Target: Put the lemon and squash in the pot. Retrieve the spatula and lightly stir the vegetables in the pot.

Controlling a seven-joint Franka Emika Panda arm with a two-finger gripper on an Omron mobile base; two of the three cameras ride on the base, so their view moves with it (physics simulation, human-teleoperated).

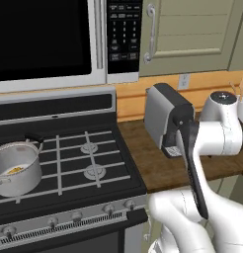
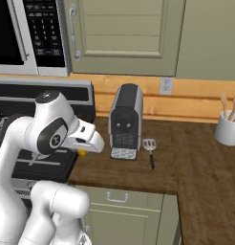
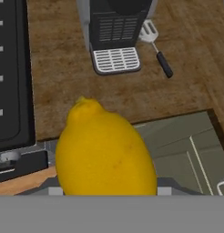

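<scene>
Standing on the stove's [image 1: 69, 163] left front burner, the shiny steel pot [image 1: 16, 170] holds a small yellow-orange piece [image 1: 15, 170] on its bottom, seen from the left base camera. A grey coffee machine [image 2: 125, 119] sits on the wooden counter [image 2: 196, 162]. The gripper [image 2: 83, 152] is clenched around a bright yellow lemon [image 3: 104, 152], large in the hand camera, a mere sliver from the right base. Just beside the machine lies the spatula [image 2: 150, 149], grey-headed with a dark handle.
</scene>
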